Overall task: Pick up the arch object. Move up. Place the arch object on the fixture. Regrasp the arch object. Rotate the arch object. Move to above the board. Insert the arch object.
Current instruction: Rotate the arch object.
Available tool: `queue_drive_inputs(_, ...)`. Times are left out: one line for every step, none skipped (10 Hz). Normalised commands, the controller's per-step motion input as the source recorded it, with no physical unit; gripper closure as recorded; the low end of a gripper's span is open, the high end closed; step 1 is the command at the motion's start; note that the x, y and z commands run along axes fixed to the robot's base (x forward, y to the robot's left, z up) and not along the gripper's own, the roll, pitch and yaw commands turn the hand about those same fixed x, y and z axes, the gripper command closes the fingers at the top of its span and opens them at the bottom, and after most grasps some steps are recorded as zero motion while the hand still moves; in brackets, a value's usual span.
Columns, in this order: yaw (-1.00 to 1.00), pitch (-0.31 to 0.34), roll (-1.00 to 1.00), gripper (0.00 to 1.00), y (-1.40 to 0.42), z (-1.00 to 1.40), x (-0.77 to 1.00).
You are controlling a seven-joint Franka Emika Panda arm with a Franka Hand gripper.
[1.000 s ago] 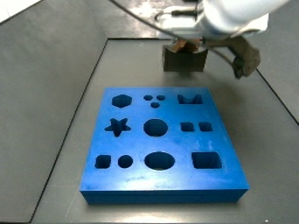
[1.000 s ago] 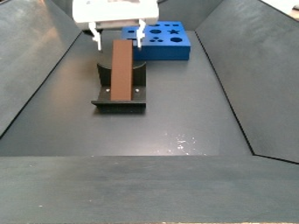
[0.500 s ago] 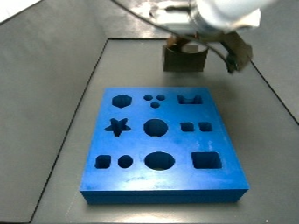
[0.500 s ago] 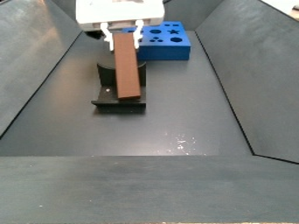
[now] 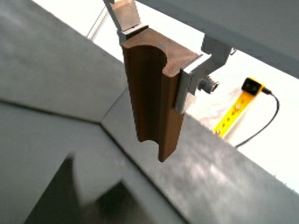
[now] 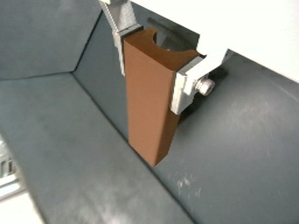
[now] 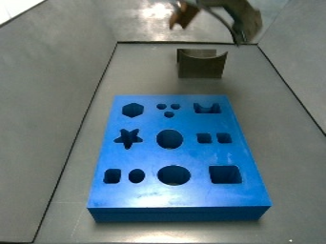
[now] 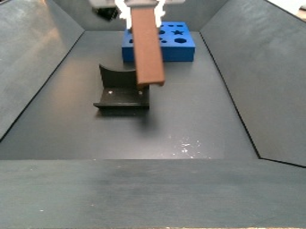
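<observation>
claw (image 6: pixel 158 54) grips arch object (image 6: pixel 152 101); side view shows fixture (image 8: pixel 121 88) empty.

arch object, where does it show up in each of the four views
Wrist view: arch object fills the centre, clamped in the hand.
Wrist view: centre again, hanging above the grey floor.
Side view: only a blurred brown bit at the top edge.
Side view: upper centre, tilted, above the fixture.
Shared landmark: the hand gripping its upper end.

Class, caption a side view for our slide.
Tool holds arch object above fixture, board behind.
</observation>
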Motion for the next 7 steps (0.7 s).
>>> queue_drive_inputs(-0.09,-0.087,-0.14,1.0,0.2,0.69,-1.0)
queue_drive_inputs(-0.1,-0.066,-0.14,1.0,0.16,0.61,-1.0)
queue_drive_inputs(-0.1,-0.052,-0.14,1.0,0.15,0.53,-1.0)
queue_drive_inputs(-0.1,-0.039,-0.14,1.0,0.13,0.4,-1.0)
queue_drive_inputs(-0.09,-0.037,-0.13,1.0,0.12,0.34,-1.0)
queue_drive_inputs(-0.08,-0.031,-0.13,1.0,0.09,0.22,-0.85)
queue_drive_inputs(-0.08,-0.028,-0.14,1.0,0.06,0.15,-0.69)
